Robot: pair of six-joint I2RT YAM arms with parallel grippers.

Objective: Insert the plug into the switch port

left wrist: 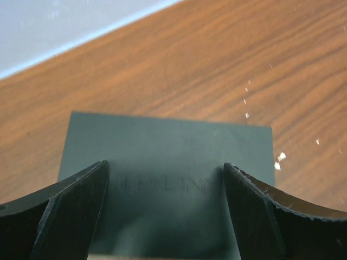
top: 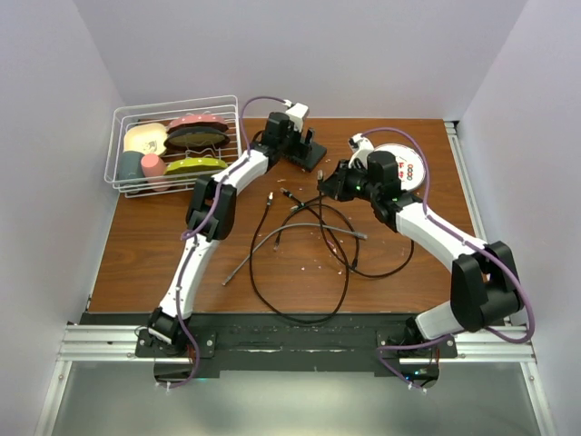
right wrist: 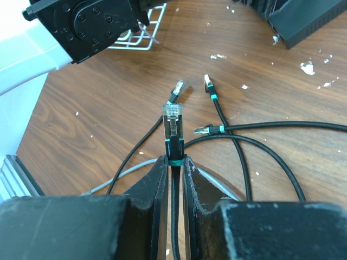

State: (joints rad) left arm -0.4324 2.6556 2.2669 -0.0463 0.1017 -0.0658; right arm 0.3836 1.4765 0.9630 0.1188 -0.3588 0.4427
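The switch is a flat matte-black box (top: 312,154) at the back middle of the table. It fills the lower middle of the left wrist view (left wrist: 168,151). My left gripper (left wrist: 166,179) is open, its two fingers spread wide over the box's top face. The switch port itself does not show in any view. My right gripper (right wrist: 174,158) is shut on the black boot of the plug (right wrist: 172,115), whose clear tip sticks out forward above the table. In the top view the right gripper (top: 327,181) hovers a little in front and to the right of the box. The box's edge (right wrist: 312,24) sits at the upper right of the right wrist view.
Several loose black cables (top: 300,272) and a grey one (top: 272,243) sprawl over the table middle, with spare plugs (right wrist: 208,81) ahead of my right gripper. A white wire basket (top: 172,145) of dishes stands at the back left. A round white disc (top: 406,163) lies under my right arm.
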